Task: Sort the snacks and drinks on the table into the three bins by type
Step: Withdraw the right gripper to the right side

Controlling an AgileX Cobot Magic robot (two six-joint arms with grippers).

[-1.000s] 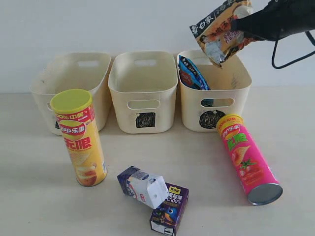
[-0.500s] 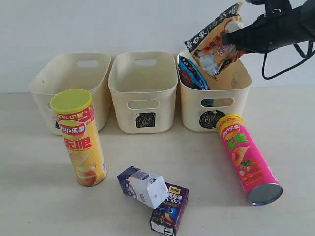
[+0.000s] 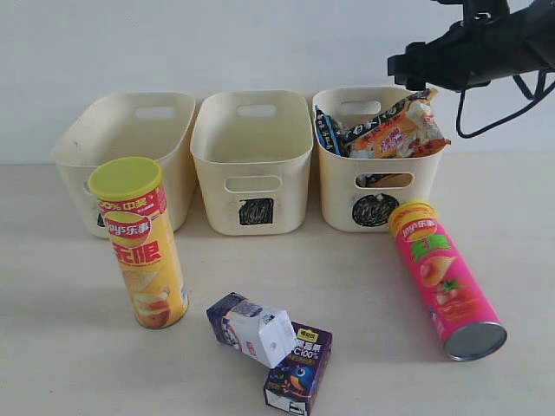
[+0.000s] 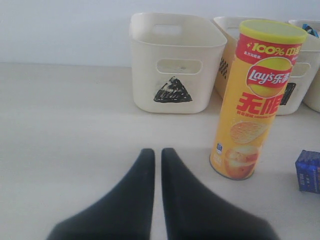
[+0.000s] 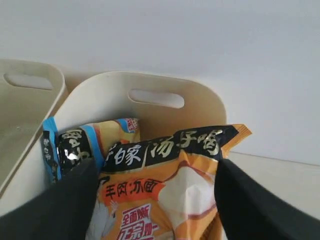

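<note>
Over the circle-marked bin, the right pincer hangs spread apart; the orange bag lies inside beside the blue-black bag. The left pincer, closed together, stands near the upright yellow can.

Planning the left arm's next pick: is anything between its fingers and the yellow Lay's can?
Nothing visible does. Only bare table lies between the shut left fingers and the upright yellow Lay's can.
</note>
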